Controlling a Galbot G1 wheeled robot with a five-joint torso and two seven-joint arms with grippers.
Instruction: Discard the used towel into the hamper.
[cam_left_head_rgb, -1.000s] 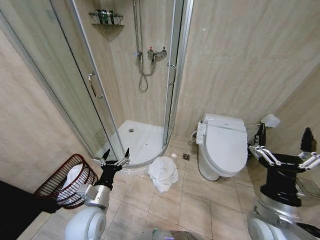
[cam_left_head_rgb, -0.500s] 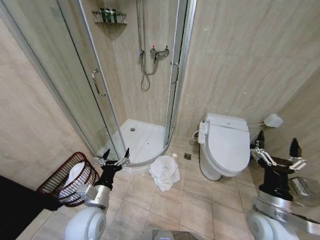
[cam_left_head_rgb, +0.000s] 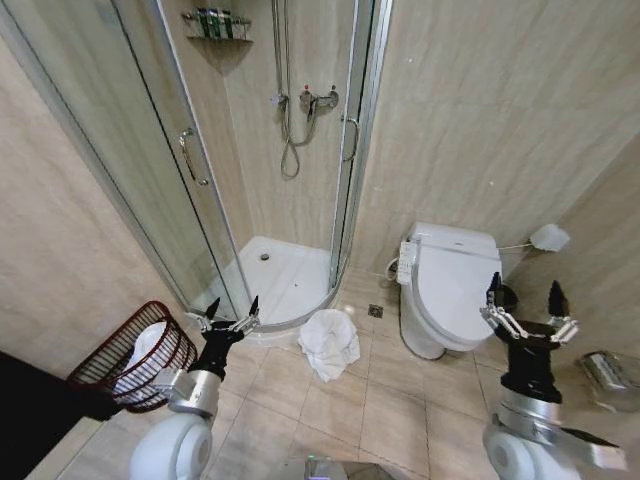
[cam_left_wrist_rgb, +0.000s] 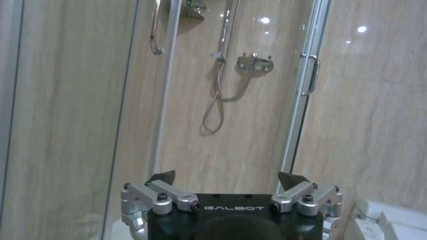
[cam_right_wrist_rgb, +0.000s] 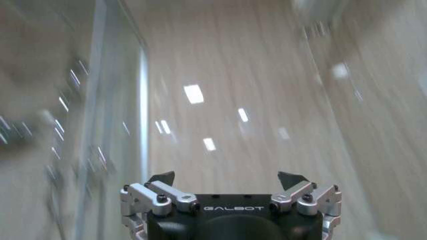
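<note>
**Inspector:** Start at the left. Where is the hamper (cam_left_head_rgb: 135, 355)?

**Assistant:** On the floor by the left wall, tilted, with something white lying inside it. The left gripper (cam_left_head_rgb: 231, 311) is just right of it, raised, fingers spread wide, holding nothing. The left wrist view shows the same gripper (cam_left_wrist_rgb: 228, 181) open and empty, facing the shower wall.

**Inspector:** And the towel (cam_left_head_rgb: 329, 343)?

**Assistant:** A white heap on the floor tiles, just in front of the shower tray (cam_left_head_rgb: 283, 281), between both arms and touching neither gripper.

**Inspector:** Anything crowding it?

**Assistant:** The glass shower door (cam_left_head_rgb: 190, 190) stands behind the left gripper. The toilet (cam_left_head_rgb: 449, 288), lid down, sits right of the towel, with a floor drain (cam_left_head_rgb: 373, 311) between them.

**Inspector:** The right side?

**Assistant:** The right gripper (cam_left_head_rgb: 526, 312) is raised near the toilet's right edge, fingers wide apart and empty.
</note>
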